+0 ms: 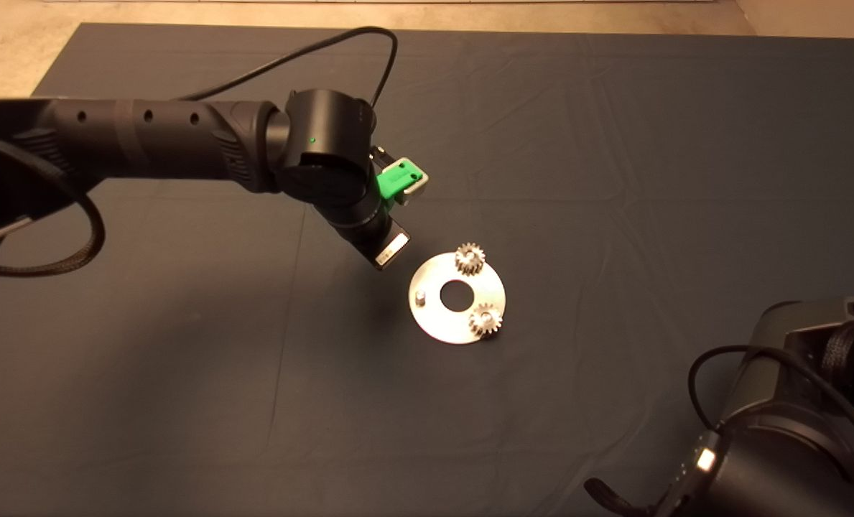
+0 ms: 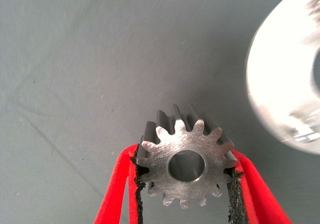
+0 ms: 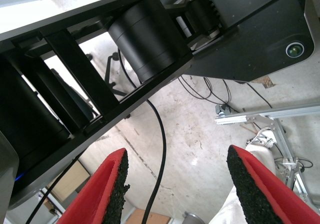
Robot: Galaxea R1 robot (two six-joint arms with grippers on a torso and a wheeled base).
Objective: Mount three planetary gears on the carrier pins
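The shiny round carrier disc [image 1: 437, 319] lies mid-mat. Two planetary gears sit on its pins, one at the far side [image 1: 470, 258] and one at the near right [image 1: 485, 319]. The third pin [image 1: 420, 296] at the disc's left stands bare. My left arm reaches in from the left and its wrist hangs just left of the disc. In the left wrist view, my left gripper [image 2: 186, 171] is shut on the third gear [image 2: 186, 163], held above the mat, with the disc's edge [image 2: 280, 84] nearby. My right gripper [image 3: 175, 184] is open and empty, parked at the lower right.
The dark mat [image 1: 182, 359] spreads around the disc. My right arm's body and its cables [image 1: 771, 416] fill the lower right corner. The right wrist view shows the robot's frame [image 3: 140, 44], cables and floor.
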